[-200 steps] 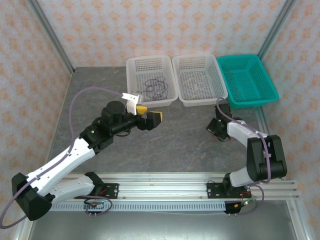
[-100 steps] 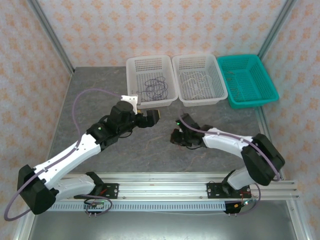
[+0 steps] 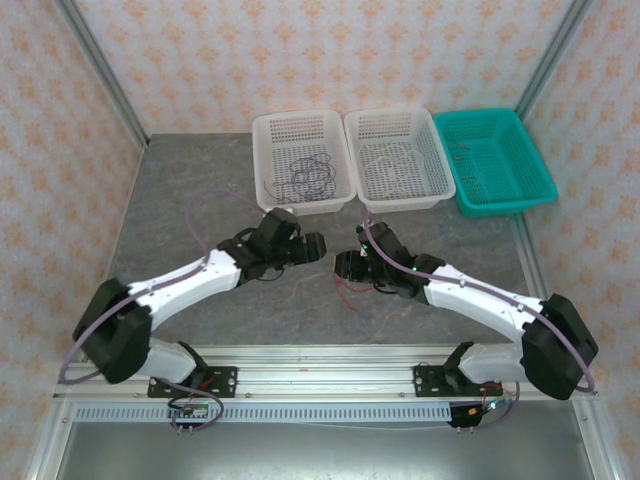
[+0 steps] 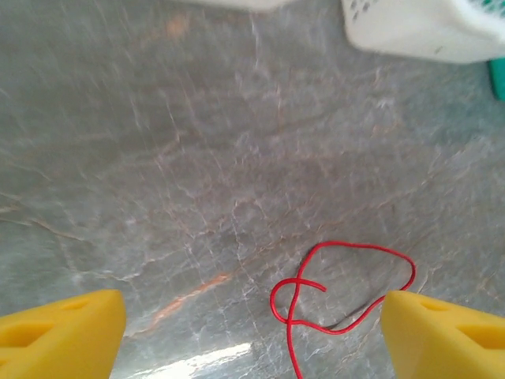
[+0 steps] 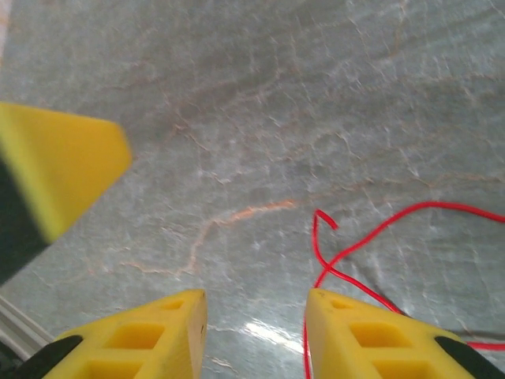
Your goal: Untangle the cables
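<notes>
- The left gripper [image 4: 252, 316] has its yellow fingers spread wide and holds nothing. It hangs low over the grey stone-patterned table [image 3: 190, 220].
- The right gripper [image 5: 255, 316] faces it from just beside, its jaws parted less widely and also empty.
- The red cable [image 4: 347, 244] lies loose on the table between and just in front of the two grippers. From the left wrist it shows as one open loop with a small crossing, a free end curling inside it. From the right wrist a strand runs down right beside one finger, whether touching I cannot tell.
- The dark cable [image 3: 310, 175] is coiled in the left white basket [image 3: 265, 150], and the white cable [image 3: 395, 160] lies in the middle white basket [image 3: 435, 150], both well apart from the red one. The teal basket [image 3: 530, 170] stands at the right; what it holds is too small to tell.
- By the look of it, sorting is nearly done and the red cable is what remains.
- I judge the wire to be very light, limp and thin. It will sag and trail when lifted and could slip from jaws that are not fully closed.
- The best hold seems to be the plain arc of the loop, away from the crossing, pinched flat against the table.
</notes>
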`<action>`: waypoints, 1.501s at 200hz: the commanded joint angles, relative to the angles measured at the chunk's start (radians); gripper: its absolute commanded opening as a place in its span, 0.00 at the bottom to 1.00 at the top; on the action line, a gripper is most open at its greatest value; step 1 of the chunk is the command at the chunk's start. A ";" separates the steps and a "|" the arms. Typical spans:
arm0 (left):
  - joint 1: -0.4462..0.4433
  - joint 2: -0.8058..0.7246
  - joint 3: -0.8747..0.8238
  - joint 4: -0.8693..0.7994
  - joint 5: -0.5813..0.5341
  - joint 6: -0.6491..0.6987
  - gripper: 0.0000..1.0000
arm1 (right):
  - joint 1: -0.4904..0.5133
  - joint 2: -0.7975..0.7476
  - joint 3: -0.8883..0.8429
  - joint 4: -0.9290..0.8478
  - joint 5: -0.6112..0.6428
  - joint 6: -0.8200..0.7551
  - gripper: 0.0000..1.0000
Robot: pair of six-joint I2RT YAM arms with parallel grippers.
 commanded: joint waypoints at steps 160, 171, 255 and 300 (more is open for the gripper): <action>-0.069 0.376 0.049 0.345 0.237 0.015 0.33 | -0.002 -0.132 -0.160 -0.007 0.077 0.080 0.39; -0.070 0.368 0.045 0.342 0.233 0.022 0.27 | -0.002 -0.109 -0.153 -0.007 0.052 0.070 0.40; -0.073 0.357 0.060 0.333 0.249 0.058 0.00 | -0.001 0.094 -0.069 -0.111 0.040 -0.073 0.56; -0.073 0.337 0.052 0.337 0.249 0.055 0.00 | -0.001 0.122 -0.105 -0.027 0.020 -0.041 0.24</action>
